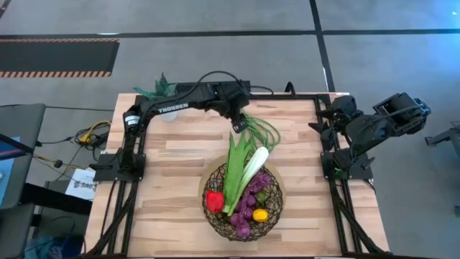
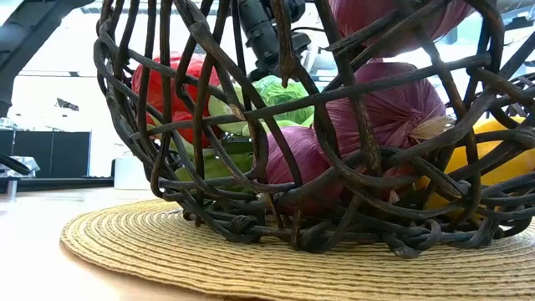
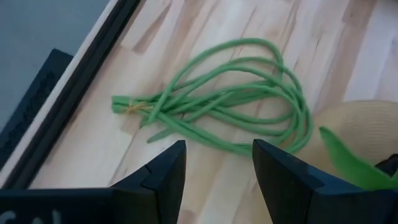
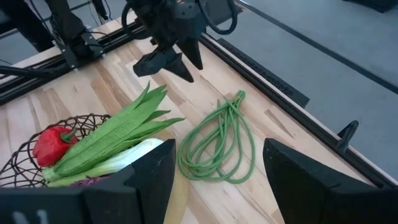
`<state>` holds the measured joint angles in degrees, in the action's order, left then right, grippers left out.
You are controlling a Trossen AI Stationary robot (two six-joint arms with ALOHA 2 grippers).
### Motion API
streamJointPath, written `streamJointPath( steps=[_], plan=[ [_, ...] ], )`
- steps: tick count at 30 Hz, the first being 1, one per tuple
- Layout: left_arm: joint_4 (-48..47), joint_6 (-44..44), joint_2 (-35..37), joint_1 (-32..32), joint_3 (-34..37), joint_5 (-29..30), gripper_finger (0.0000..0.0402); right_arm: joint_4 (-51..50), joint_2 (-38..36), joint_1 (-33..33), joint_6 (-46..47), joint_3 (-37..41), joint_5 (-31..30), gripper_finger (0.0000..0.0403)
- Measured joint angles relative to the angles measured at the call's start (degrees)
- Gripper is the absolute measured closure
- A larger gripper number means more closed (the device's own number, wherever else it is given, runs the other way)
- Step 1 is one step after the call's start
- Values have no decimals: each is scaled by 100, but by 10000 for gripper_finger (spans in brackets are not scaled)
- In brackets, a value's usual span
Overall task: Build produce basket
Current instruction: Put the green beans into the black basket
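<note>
One item of produce lies outside the large round basket of dark brown woven wire (image 1: 215, 219) — the looped bundle of long green beans (image 3: 217, 102), flat on the pale wooden tabletop (image 1: 172, 155) just beyond the basket's far rim, between it and the black frame rail (image 3: 68, 93). I judge the step in hand to be the pickup of that bundle, with the loading otherwise well advanced.

Inside the basket I find the glossy red pepper (image 1: 214, 201), the long white-green leek (image 1: 255, 164), a broad green leafy stalk (image 1: 236, 167) lying alongside it, the purple onions (image 1: 248, 205) and the small yellow lemon (image 1: 260, 214). The basket rests on a round woven straw mat (image 2: 251, 259).

My left gripper (image 3: 214, 171) hangs above the table with its fingers parted and nothing between them. The beans lie directly ahead of the fingertips, apart from them, no contact made. The tied end of the bundle points toward the rail; the wide loops spread toward the mat.

The next move, in my judgement, calls for lowering over the gathered strands near the tie, where the bundle is narrowest, closing there, then lifting clear of the leek tips before carrying across to the basket. Risk noted — loose loops may snag on the wire rim.

My right gripper (image 4: 217, 180) waits, fingers wide and empty, at the table's right side.
</note>
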<state>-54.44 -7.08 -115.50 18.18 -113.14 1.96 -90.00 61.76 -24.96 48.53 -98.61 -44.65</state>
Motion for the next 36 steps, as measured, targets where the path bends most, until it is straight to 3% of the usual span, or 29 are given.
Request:
streamJointPath(
  steps=[7, 18, 20, 23, 25, 29, 32, 34, 36],
  plan=[
    [-437, 405, -17, 124, -7, 145, 230, -2, 11, 1, -15, 0, 206, 143],
    [-428, -1, -297, 177, 22, 26, 230, 13, 15, -1, 98, 0, 485, 143],
    [-583, 462, -300, 194, 35, -267, 230, 35, 11, -1, 110, 0, 603, 143],
    [-868, 1996, -293, 125, 29, -368, 230, 108, -2, -1, 112, 0, 733, 143],
    [-1157, 2984, -290, 18, 31, 10, 230, 205, -8, -1, 112, 0, 735, 143],
    [-1662, 3956, -267, -169, 31, 1799, 230, 392, -51, 0, 340, 0, 731, 143],
    [-1592, 2867, -267, -116, 31, 2291, 230, 393, -43, -1, 744, 0, 622, 143],
    [-1514, 1809, -267, -21, 31, 1828, 230, 396, -21, -1, 984, 0, 480, 143],
    [-1504, 1544, -267, 114, 31, 894, 230, 407, -21, 0, 1097, 0, 368, 143]
  ],
)
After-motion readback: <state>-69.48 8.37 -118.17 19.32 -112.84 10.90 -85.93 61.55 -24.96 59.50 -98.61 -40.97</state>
